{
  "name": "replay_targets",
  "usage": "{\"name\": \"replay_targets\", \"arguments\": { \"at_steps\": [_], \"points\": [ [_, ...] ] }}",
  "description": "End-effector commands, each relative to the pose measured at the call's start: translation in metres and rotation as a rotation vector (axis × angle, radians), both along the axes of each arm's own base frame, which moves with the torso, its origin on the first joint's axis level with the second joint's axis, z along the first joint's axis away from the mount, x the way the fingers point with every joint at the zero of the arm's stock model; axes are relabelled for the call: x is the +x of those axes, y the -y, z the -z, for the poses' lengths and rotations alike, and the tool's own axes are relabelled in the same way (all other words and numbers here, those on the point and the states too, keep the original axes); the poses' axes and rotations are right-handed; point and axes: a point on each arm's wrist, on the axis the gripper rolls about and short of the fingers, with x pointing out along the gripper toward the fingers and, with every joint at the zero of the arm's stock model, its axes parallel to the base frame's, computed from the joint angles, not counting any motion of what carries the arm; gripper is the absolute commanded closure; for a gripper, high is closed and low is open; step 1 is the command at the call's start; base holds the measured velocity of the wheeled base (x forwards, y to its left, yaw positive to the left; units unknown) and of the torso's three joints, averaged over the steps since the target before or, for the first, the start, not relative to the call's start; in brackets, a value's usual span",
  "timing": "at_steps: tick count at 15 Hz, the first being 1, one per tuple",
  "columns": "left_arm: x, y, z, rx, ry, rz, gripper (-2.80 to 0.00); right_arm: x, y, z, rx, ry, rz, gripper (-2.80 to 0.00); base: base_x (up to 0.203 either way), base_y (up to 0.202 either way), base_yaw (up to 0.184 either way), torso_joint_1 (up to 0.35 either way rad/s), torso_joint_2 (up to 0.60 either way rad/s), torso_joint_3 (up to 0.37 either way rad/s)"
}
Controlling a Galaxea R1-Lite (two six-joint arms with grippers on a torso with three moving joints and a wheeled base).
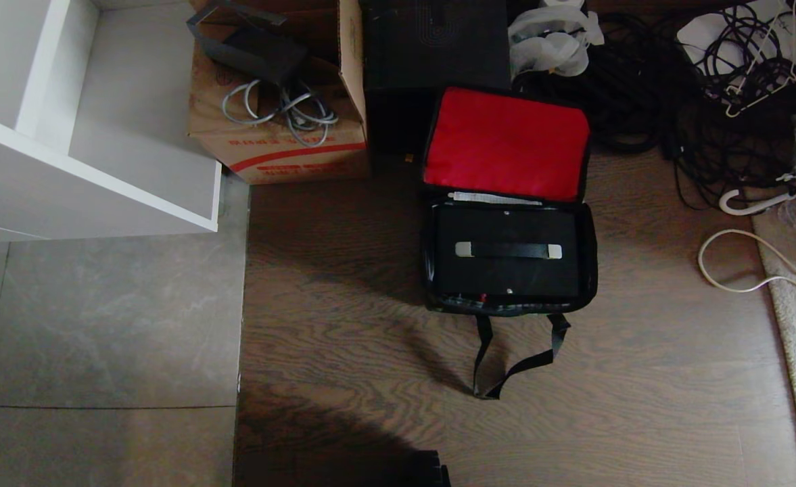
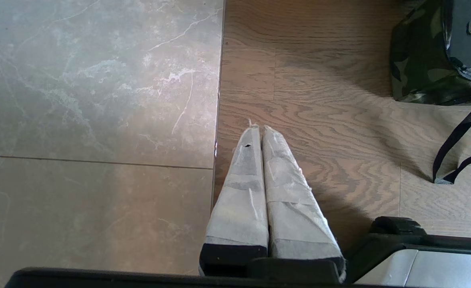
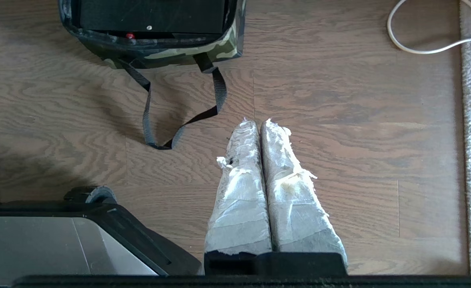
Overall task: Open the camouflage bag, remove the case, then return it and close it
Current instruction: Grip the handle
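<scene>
Bag: the camouflage bag (image 1: pixel 510 306) stands on the wooden floor (image 1: pixel 343 284), open at the top; its long axis runs left to right across the head view; its opening faces straight up
Lid: the red lining (image 1: pixel 506 143) faces the camera; the flap is thrown back on the far side, away from the robot, against the black box (image 1: pixel 431 47)
Case: the case (image 1: pixel 508 270) lies inside the bag, filling it; long axis parallel to the bag's; its handle (image 1: pixel 508 251) faces up and runs left to right, silver ends at either side
Strap: the black webbing strap (image 1: pixel 512 358) hangs off the near wall of the bag and loops on the floor toward the robot
Left end effector: the left end effector (image 2: pixel 258 130) hovers over the seam of tile and wood, near-left of the bag; taped fingers pressed together, holding nothing
Right end effector: the right end effector (image 3: pixel 259 123) hovers over the wood just right of the strap's loop, near side of the bag; fingers closed tight, empty
Surroundings: cardboard box (image 1: pixel 276 142) far left of the bag; white cable (image 1: pixel 742 270) on the right
</scene>
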Motion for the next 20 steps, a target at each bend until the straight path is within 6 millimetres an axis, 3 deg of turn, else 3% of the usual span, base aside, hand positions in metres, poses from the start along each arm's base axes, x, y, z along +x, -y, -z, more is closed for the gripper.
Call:
{"name": "replay_targets", "arguments": {
  "at_steps": [1,20],
  "points": [
    [0.0006,0.0000,0.0021,0.000,-0.007,-0.001,0.00,0.0002,0.0000,0.0004,0.000,-0.002,-0.002,0.00,0.000,0.000,0.000,0.000,0.00,0.000],
    [0.0006,0.0000,0.0021,0.000,-0.007,0.001,0.00,0.0002,0.0000,0.0003,0.000,-0.002,-0.001,0.00,0.000,0.000,0.000,0.000,0.00,0.000]
  ]
}}
